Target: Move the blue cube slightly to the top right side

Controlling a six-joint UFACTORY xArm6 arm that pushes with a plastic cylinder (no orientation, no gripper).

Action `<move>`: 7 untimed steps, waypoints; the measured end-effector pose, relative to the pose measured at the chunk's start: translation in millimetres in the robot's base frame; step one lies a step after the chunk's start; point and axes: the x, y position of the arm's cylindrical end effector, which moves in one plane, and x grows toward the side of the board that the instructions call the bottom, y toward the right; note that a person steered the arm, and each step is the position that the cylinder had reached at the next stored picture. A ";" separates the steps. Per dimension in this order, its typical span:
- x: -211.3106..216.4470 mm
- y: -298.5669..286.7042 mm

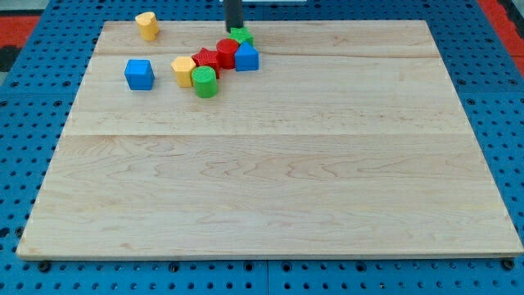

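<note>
Two blue blocks sit on the counter [262, 205]: the blue cube [139, 74] alone at the view's left, untouched. Rod tip [234, 29], no hand fitted, hovers beside the green block [241, 35]; approach pending.

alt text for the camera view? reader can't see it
A dark rod's tip sits at the view's top, just above a green block in a tight cluster with a red cylinder, red star-like block, blue block, yellow block and green cylinder. A blue cube and yellow block sit apart on the wooden board.
</note>
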 end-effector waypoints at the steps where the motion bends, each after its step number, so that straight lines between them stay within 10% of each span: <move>1: 4.8 24.1; 3: 2.5 55.6; 5: 92.8 53.4; 7: 194.8 -132.2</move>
